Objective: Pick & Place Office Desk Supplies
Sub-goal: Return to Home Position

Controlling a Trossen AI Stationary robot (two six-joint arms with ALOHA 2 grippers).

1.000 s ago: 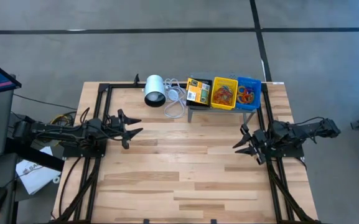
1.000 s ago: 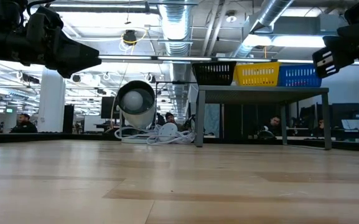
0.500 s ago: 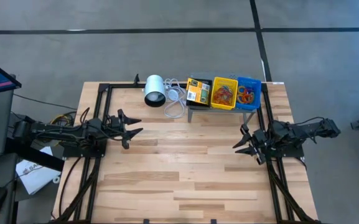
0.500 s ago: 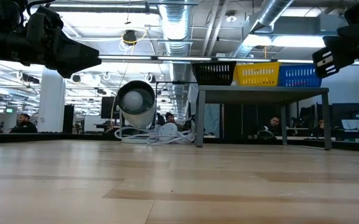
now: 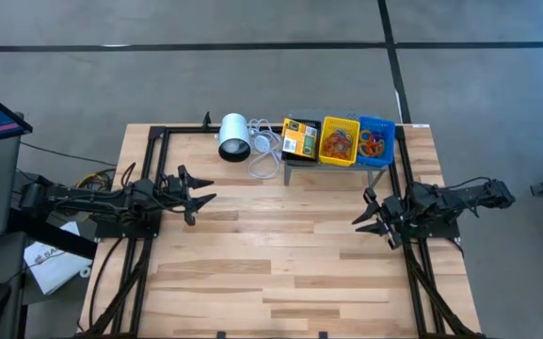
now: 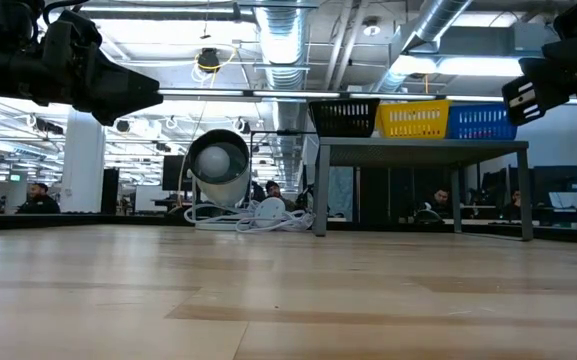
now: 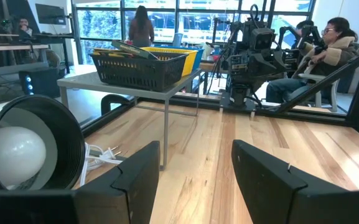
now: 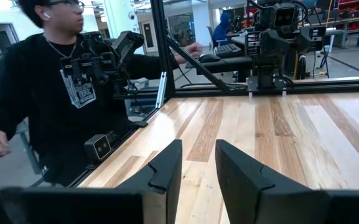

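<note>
Three small bins stand in a row on a grey metal stand (image 5: 335,168) at the table's far edge: a black bin (image 5: 300,138) with yellow-and-green packets, a yellow bin (image 5: 340,140) and a blue bin (image 5: 376,140), both with coloured rubber-band loops. In the low view the bins (image 6: 413,118) sit on the stand's top. My left gripper (image 5: 198,193) hovers open over the table's left part, well short of the stand. My right gripper (image 5: 369,216) hovers mostly shut near the right edge, on the near side of the stand. In the left wrist view the black bin (image 7: 143,64) shows ahead.
A white cylinder (image 5: 234,137) with a coiled white cable (image 5: 266,151) lies on the table left of the stand. A black frame (image 5: 158,141) runs along the table's edges. A person (image 8: 61,93) stands beyond the near edge; others sit in the room behind.
</note>
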